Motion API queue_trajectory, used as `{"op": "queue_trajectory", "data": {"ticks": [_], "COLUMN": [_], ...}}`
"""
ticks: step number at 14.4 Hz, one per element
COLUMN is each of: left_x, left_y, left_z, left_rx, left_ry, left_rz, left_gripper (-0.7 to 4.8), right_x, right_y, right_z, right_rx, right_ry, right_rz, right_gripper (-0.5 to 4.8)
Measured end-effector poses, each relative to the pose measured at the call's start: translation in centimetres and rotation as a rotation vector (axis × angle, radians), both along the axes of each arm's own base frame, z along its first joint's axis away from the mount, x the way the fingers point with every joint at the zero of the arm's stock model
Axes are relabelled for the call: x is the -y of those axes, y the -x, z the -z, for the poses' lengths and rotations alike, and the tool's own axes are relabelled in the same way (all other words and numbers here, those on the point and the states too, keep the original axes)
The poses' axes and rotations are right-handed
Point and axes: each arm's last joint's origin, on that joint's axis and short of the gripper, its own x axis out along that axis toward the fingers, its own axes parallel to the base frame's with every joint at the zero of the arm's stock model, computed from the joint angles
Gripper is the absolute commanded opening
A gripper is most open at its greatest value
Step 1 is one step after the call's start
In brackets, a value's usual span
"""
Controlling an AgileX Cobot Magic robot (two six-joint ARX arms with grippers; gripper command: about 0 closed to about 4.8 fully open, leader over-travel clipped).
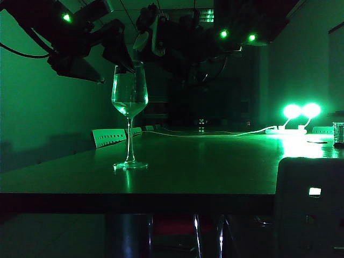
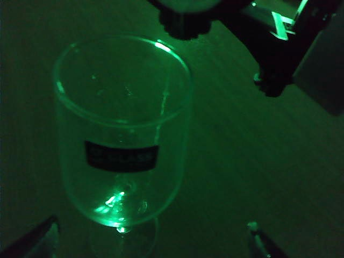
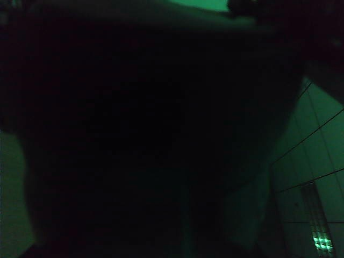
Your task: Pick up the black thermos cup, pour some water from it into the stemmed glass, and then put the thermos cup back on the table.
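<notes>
The wine glass [image 1: 129,107] stands upright on the table [image 1: 215,161] toward its front left, clear, with a tulip bowl, thin stem, round foot and a dark label under the rim. The left gripper [image 2: 156,239] hangs above it, fingers wide apart. The right gripper [image 1: 148,40] is clamped on the black thermos cup [image 3: 150,134], raised beside the rim.

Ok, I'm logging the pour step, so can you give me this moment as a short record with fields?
stemmed glass: upright on the table, a little liquid seemingly in the bowl
black thermos cup: aloft by the glass rim; too dark to see any pour
right gripper: apparently shut on the black thermos cup
left gripper: open above the glass, holding nothing
</notes>
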Motion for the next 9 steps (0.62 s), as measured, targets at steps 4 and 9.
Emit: {"op": "queue_trajectory", "data": {"ticks": [4, 9], "left_x": [-0.03, -0.07], "left_y": [0.07, 0.20], "left_z": [-0.13, 0.04], "left_rx": [0.004, -0.019], "left_ry": [0.001, -0.007], "left_rz": [0.000, 0.000], "left_gripper": [4.79, 4.79], "right_x": [0.00, -0.09], "right_y": [-0.01, 0.04], "right_z": [0.10, 0.44], "right_rx": [-0.009, -0.045], "right_ry": [0.004, 0.017], "right_rz": [0.000, -0.035], "right_gripper": [1.57, 1.57]}}
